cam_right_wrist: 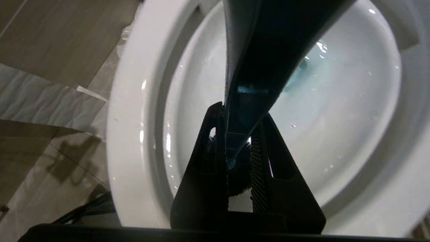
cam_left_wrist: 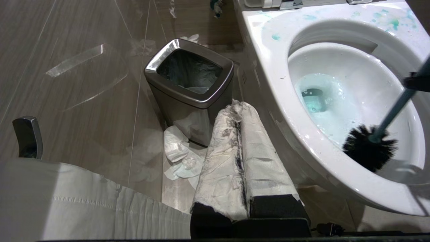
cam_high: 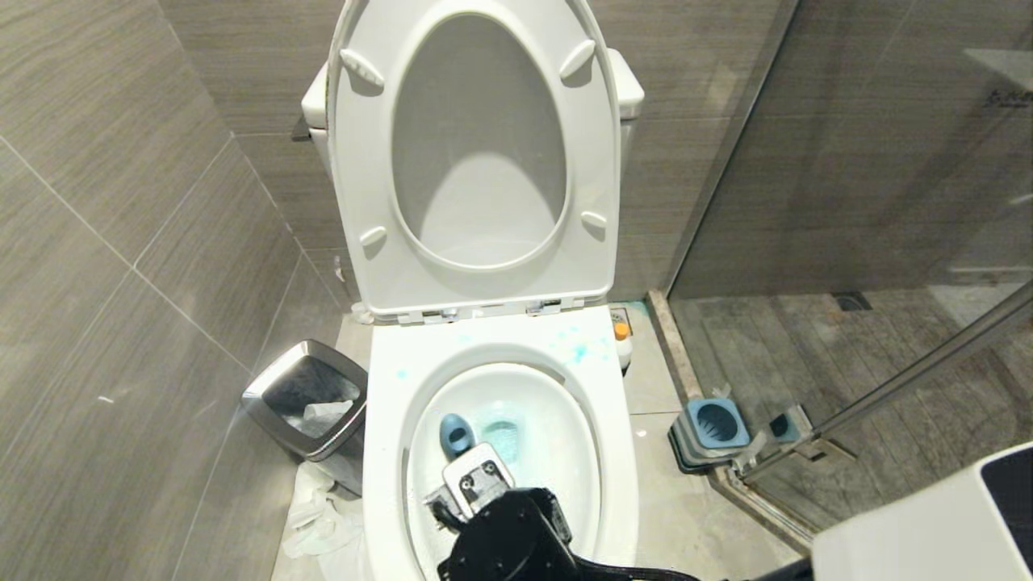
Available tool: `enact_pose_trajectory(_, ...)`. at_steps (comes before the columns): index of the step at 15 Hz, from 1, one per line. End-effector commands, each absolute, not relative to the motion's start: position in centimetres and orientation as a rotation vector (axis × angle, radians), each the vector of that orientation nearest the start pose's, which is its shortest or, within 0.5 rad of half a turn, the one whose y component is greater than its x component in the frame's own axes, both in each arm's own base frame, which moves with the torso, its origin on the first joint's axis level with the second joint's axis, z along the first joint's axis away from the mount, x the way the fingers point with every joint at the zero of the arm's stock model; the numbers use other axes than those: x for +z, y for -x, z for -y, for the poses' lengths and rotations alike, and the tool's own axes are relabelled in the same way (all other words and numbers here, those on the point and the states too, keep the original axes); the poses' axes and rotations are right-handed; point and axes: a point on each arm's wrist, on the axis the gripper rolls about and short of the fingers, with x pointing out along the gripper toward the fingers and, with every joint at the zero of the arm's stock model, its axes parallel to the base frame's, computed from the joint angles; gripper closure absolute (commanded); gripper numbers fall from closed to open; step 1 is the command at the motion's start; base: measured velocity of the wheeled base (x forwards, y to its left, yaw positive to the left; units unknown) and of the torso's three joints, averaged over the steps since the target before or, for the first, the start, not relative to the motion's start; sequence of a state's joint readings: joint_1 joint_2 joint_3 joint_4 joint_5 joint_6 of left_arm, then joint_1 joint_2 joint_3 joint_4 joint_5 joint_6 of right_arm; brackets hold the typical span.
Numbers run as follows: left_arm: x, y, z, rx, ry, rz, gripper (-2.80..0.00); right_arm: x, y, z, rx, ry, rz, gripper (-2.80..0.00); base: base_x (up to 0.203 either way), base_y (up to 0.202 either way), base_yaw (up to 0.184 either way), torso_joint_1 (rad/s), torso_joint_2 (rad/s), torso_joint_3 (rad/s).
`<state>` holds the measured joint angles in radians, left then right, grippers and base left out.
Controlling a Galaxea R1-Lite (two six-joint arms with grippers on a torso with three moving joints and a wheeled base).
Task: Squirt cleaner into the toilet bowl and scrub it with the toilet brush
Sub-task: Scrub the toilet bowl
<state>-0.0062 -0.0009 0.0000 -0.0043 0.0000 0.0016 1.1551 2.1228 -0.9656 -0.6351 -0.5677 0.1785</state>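
Observation:
The toilet bowl [cam_high: 387, 420] stands open, seat and lid raised. Turquoise cleaner tints the water [cam_left_wrist: 314, 101] and spots the rim [cam_high: 579, 352]. Its small whitish container with an orange top [cam_high: 621, 343] stands on the floor to the right of the bowl. My right gripper [cam_right_wrist: 240, 112] hangs over the bowl's near side, pointing down, shut on the slate-blue handle of the toilet brush [cam_left_wrist: 396, 107]. The handle's end with the oval hole [cam_high: 456, 434] sticks up. The black bristle head [cam_left_wrist: 369, 151] rests against the near inner wall. My left gripper [cam_left_wrist: 237, 107], wrapped in white paper, is shut, low and left of the bowl.
A steel-rimmed black bin [cam_high: 311, 399] stands left of the toilet with crumpled tissue [cam_left_wrist: 178, 154] on the floor beside it. The blue-grey brush holder [cam_high: 714, 428] sits right of the toilet by the glass shower door [cam_high: 888, 202]. Tiled walls close in on the left.

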Motion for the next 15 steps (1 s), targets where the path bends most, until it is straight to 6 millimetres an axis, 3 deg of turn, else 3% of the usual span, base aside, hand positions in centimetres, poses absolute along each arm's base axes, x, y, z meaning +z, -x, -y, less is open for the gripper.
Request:
enact_pose_trajectory(1,7.6,2.3,0.0,-0.006,-0.002,0.005,0.00,8.4,-16.0,-31.7,0.512,0.213,-0.380,0.00,0.000,0.000,0.000,0.000,0.00,0.000)
enact_pose_trajectory(9,7.6,2.3,0.0,-0.006,-0.001,0.005,0.00,10.0,-22.6,-27.1,0.308,0.151,-0.342,0.00,0.000,0.000,0.000,0.000,0.00,0.000)
enact_pose_trajectory(15,7.6,2.3,0.0,-0.006,-0.002,0.005,0.00,9.8,-27.8,-29.0,0.260,0.135,-0.285,0.00,0.000,0.000,0.000,0.000,0.00,0.000)
